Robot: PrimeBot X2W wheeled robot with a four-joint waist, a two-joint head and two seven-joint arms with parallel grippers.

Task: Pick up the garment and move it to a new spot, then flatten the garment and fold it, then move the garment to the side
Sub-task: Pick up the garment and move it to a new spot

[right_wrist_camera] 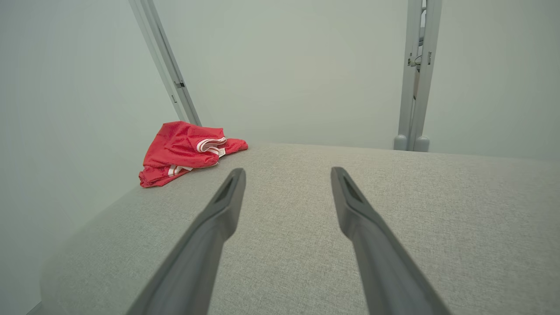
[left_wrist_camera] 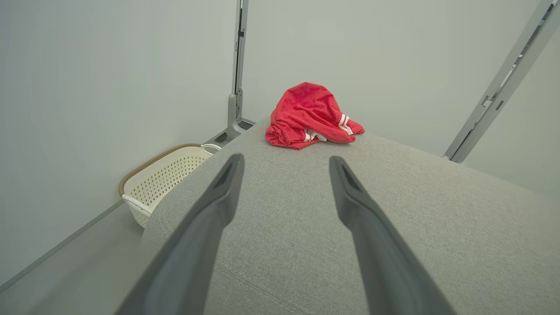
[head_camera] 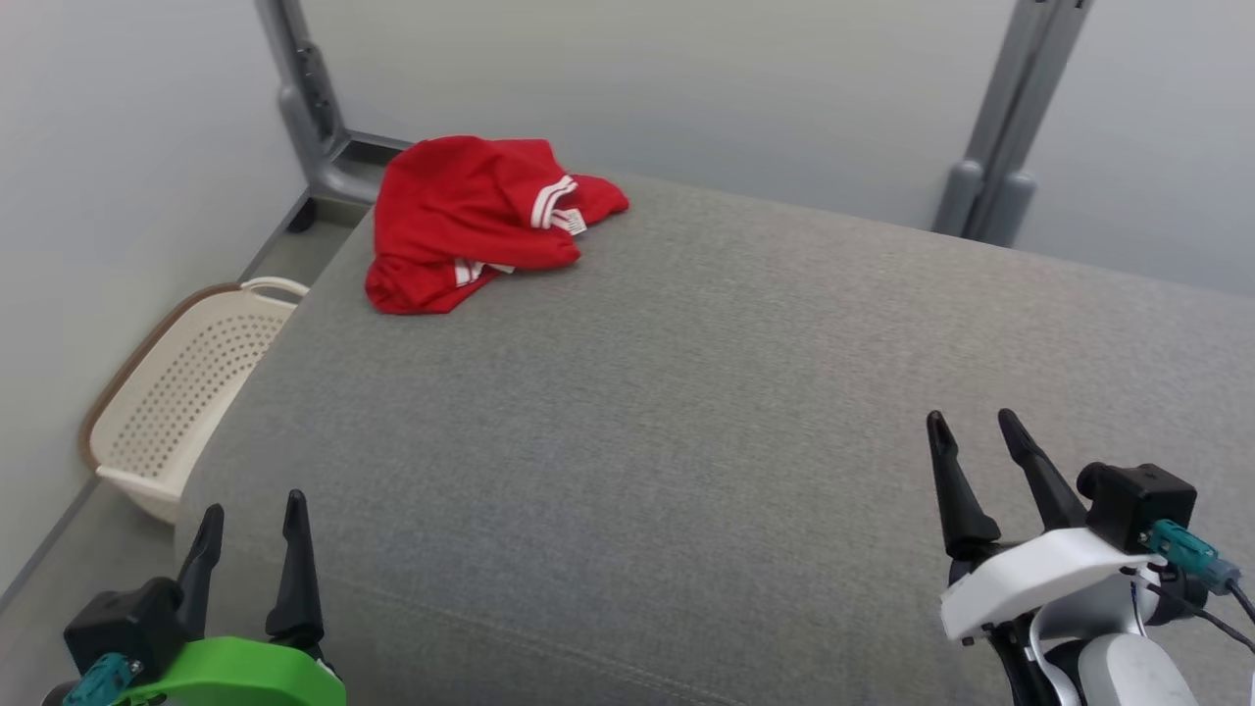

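Grey cushion (head_camera: 686, 392) holds red garment (head_camera: 471, 221) (basket (head_camera: 186, 382) alongside); left pincer (head_camera: 254, 503), right pincer (head_camera: 972, 416) gape empty.

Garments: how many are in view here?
1. The red garment lies crumpled at the far left corner of the grey surface; the basket on the floor is partly hidden.

A cream perforated basket (head_camera: 186, 392) sits on the floor (head_camera: 44, 628) beside a grey mattress (head_camera: 686, 412); two metal posts (head_camera: 309, 108) stand behind.

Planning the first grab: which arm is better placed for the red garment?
Left, likely. The garment lies at the grey surface's far-left corner, ahead of the open left gripper; the right gripper is farther.
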